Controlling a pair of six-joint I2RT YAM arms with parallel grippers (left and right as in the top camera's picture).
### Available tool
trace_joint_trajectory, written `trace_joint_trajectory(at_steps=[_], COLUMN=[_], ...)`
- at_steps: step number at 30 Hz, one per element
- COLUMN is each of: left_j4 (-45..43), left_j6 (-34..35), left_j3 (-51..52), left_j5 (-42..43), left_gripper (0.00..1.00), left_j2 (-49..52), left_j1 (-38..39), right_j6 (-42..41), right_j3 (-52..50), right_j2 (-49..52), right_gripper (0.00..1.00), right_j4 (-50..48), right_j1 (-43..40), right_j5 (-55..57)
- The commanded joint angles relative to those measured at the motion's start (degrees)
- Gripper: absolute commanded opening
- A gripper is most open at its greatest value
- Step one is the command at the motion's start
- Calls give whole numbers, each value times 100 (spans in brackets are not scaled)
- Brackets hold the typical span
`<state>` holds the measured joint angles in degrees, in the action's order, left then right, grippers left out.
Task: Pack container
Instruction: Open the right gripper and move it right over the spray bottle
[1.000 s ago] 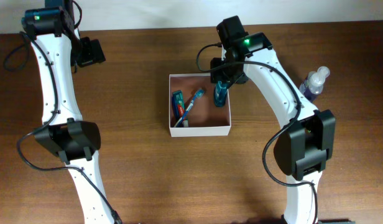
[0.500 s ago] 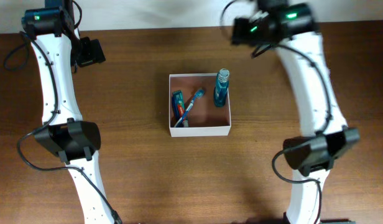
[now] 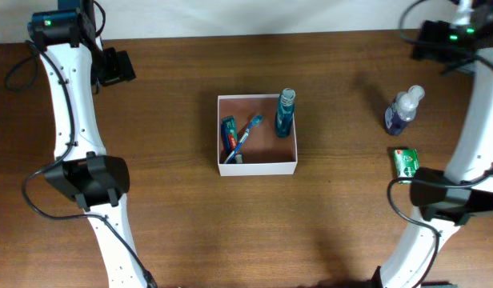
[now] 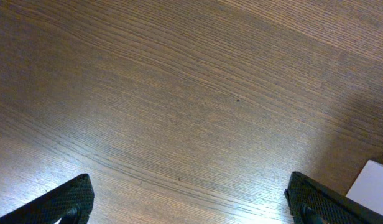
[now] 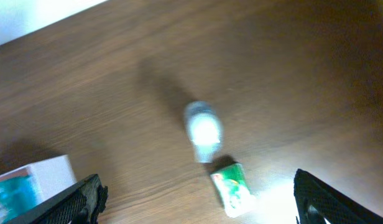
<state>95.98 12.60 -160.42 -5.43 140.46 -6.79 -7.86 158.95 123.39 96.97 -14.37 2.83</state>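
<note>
At the far left, we find the left tool held over bare surface, its jaws spread wide with nothing between them. Only a white corner of the container shows at the edge of its camera. We judge this arm idle, kept clear of the packing area.

At centre, the container sits flat on the surface. Inside, a toothpaste tube and a toothbrush lie side by side in the left half. A teal bottle stands upright in the far right corner against the wall, which likely steadies it. The near right part of the floor is free.

To the right, well apart from the container, a purple bottle with a white cap stands on the surface. A green packet lies flat just beside it. Neither is packed.

The right tool hangs above these two, jaws wide and empty. We judge it placed to choose between them. The purple bottle, nearest the middle of its view, appears the likelier pick, though being tall and round it may tip on contact.
</note>
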Motion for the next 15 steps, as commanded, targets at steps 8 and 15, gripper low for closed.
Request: trace_joint_trajectory(at_steps=[8,15], left_j4=[-13,-13], left_j6=[-72,-72], left_j3=[-90,-90], left_j5=[-44,-42], left_gripper=[99,99], left_j2=[-216,-216], left_j1=[-13,-13], right_j6=[1119,1292], right_j3=[-883,-2164], right_j2=[11,11], right_gripper=[99,99], right_j4=[33,-627], right_j1=[-612,-555], right_j5=[-85,-673])
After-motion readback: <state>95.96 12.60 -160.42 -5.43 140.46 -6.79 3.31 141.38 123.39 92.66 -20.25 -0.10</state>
